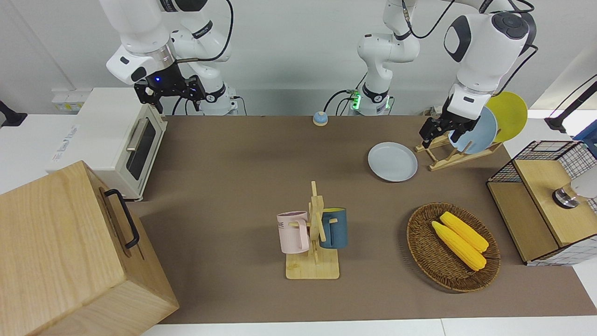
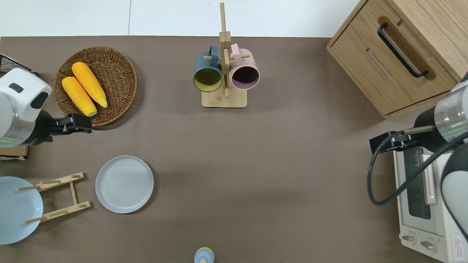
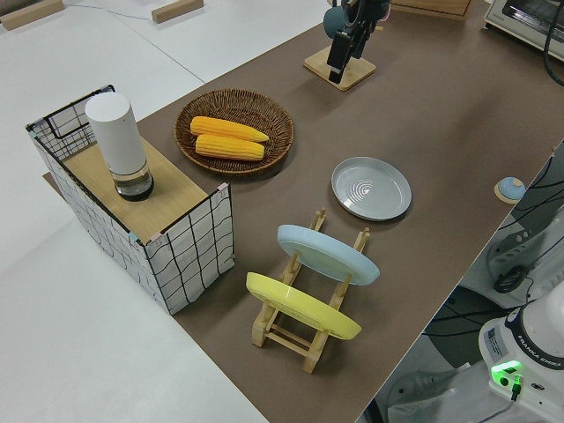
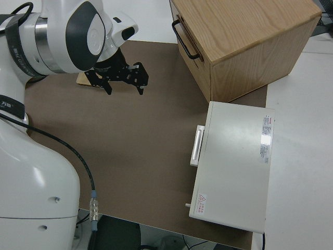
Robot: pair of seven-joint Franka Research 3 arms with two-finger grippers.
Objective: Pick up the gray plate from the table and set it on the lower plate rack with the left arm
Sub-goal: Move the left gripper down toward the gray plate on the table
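Observation:
The gray plate [image 1: 392,161] [image 2: 124,184] [image 3: 371,188] lies flat on the brown table mat. Beside it, toward the left arm's end, stands the wooden plate rack [image 1: 459,156] [image 2: 43,186] [image 3: 304,339]. A sky-blue plate [image 1: 480,131] and a yellow plate [image 1: 510,114] lean in the rack; its slots closest to the gray plate are bare. My left gripper [image 1: 439,136] [image 2: 86,126] [image 3: 337,70] hangs open and holds nothing. It is over the table at the wicker basket's rim, apart from the gray plate. The right arm is parked, its gripper [image 4: 125,89] open.
A wicker basket [image 2: 120,62] holds two corn cobs. A mug stand [image 2: 223,99] carries a pink and a blue mug. A toaster oven [image 1: 116,140] and a wooden cabinet [image 1: 60,252] stand at the right arm's end. A wire-sided shelf [image 1: 536,205] sits by the rack.

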